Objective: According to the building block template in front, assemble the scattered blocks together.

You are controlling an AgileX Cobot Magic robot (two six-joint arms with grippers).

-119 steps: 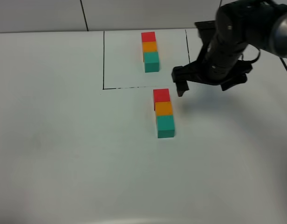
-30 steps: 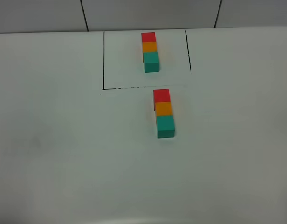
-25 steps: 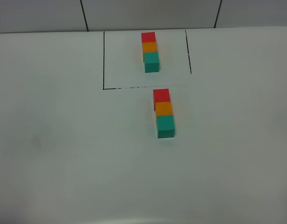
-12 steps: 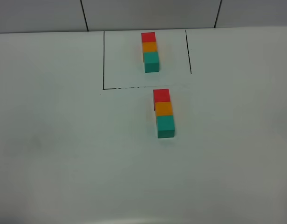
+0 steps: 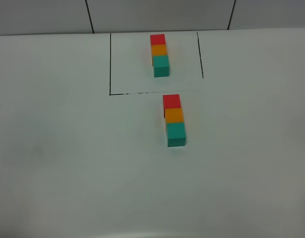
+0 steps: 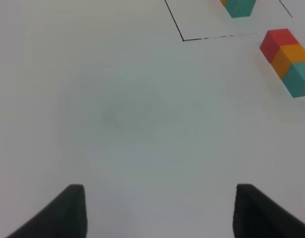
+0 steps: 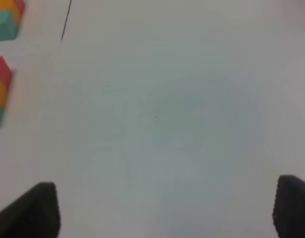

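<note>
A plain white table (image 5: 68, 163) is seen, with a black outlined rectangle (image 5: 110, 64) marked near its far edge. Inside this outline the building block template (image 5: 160, 54) is set: red farthest, orange in the middle, teal-green nearest. Just outside the outline's near line, the scattered blocks (image 5: 174, 120) are laid touching in one row, in the same colour order.

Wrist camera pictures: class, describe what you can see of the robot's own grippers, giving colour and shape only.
Little shows. Of the left gripper only two dark, nearly black fingertips appear, blunt wedges with smooth matte faces. The right gripper shows the same: two dark, blurred, wedge-shaped fingertips. No cables, markings or arm links are visible, and the high camera shows no arm at all.
</note>
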